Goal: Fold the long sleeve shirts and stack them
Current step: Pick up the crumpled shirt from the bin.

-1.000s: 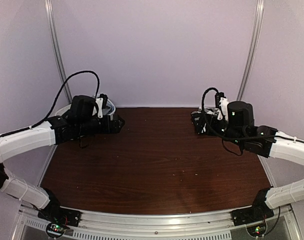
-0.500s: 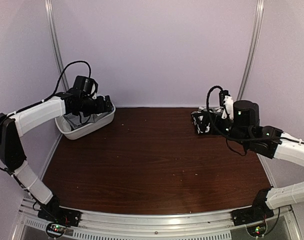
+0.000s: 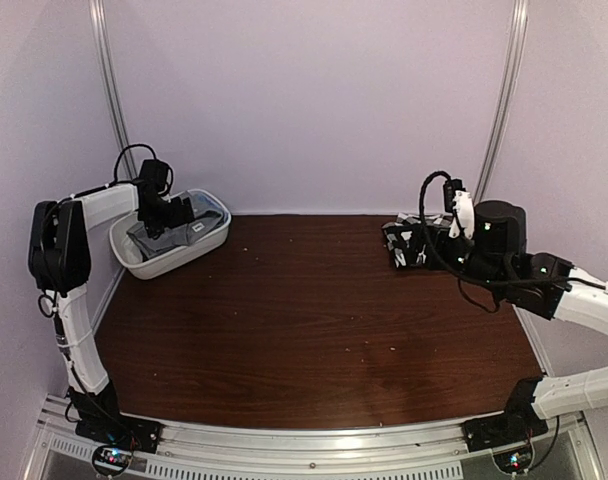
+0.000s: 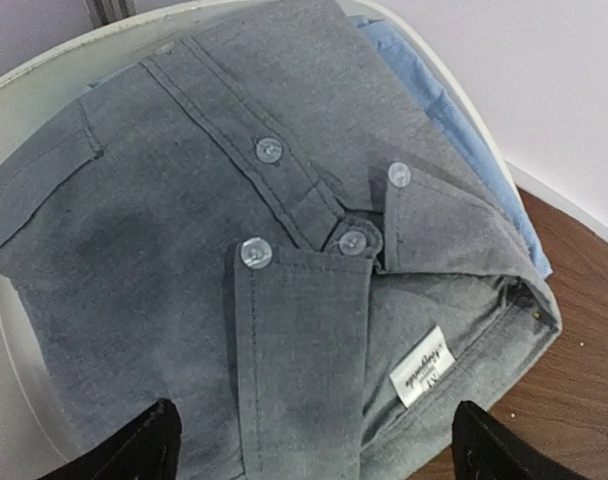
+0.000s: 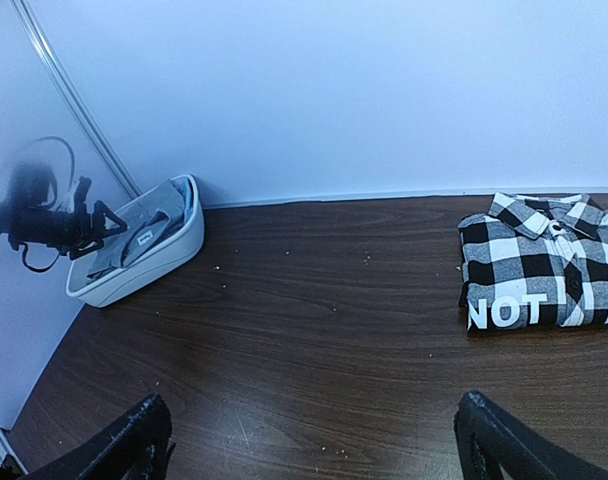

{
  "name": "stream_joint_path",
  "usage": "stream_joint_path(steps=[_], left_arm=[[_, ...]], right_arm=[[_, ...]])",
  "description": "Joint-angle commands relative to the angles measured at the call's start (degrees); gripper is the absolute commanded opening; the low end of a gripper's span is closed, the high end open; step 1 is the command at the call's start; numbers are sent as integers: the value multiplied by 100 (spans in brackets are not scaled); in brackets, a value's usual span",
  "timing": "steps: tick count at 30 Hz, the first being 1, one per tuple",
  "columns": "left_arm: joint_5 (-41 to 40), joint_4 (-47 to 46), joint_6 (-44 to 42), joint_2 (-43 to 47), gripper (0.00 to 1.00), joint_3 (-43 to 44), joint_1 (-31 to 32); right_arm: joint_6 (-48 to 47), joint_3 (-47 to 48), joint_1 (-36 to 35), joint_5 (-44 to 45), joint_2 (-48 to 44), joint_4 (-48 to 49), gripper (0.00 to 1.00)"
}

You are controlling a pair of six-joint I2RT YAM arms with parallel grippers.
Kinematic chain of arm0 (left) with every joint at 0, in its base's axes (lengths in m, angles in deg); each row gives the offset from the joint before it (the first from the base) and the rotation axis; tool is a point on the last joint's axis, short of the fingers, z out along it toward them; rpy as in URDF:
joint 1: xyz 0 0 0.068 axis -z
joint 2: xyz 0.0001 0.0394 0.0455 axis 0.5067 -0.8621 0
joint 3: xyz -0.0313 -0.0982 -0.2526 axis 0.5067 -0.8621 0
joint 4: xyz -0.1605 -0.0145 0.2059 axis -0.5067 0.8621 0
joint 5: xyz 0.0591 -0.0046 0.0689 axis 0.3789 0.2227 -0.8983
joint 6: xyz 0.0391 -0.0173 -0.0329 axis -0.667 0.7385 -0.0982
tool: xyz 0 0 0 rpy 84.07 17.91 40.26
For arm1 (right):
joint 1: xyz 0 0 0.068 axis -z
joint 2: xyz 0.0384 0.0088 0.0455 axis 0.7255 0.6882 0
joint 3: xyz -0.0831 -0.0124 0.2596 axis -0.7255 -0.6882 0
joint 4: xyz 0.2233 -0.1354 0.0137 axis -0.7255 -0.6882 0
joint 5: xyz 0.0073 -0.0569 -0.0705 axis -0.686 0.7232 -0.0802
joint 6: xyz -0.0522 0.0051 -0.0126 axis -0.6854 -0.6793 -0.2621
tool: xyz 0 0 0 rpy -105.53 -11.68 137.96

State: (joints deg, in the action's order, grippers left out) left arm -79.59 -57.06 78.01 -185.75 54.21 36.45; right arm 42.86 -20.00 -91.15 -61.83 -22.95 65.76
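Dark wood table (image 3: 314, 320), pale walls. White tub (image 3: 169, 262) at far-left corner holds folded grey shirt (image 4: 184, 250) atop light blue shirt (image 4: 454, 120). Left gripper (image 4: 319, 450) above grey shirt, fingers spread wide, empty. Checked shirt (image 5: 539, 270) folded on table, far right. Right gripper (image 5: 314, 440) near it, fingers apart, holding nothing.

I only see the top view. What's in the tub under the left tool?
Observer: A folded grey shirt, collar buttoned, lies on top.
Operator: Anything under it?
Observer: A blue shirt shows beneath it along one edge.
Operator: Is the left tool gripping?
Observer: No, the left tool is wide open above the grey shirt.
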Motion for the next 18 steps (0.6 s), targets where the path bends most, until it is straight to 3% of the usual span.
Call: stream_joint_path(steps=[1,5,9,15,16,18], left_arm=[[14,183,-156,-508,94,493,11],[-119,124,-98,-676,87,481,12],[-280,89,-107,-707,70,466,11],[-314,80,-229,-534,6,505,9],[-292,78,-245,-453,0,495,7],[-234,79,-289,-278,0,475,21]], right_arm=[[-40,-38,-13,20,-148,-110,100],[-16,-97,-13,46,-225,-139,100],[8,-129,-13,34,-248,-155,100],[45,-154,-15,17,-239,-123,100],[52,-162,-17,17,-235,-114,100],[69,-173,-18,15,-226,-87,100]])
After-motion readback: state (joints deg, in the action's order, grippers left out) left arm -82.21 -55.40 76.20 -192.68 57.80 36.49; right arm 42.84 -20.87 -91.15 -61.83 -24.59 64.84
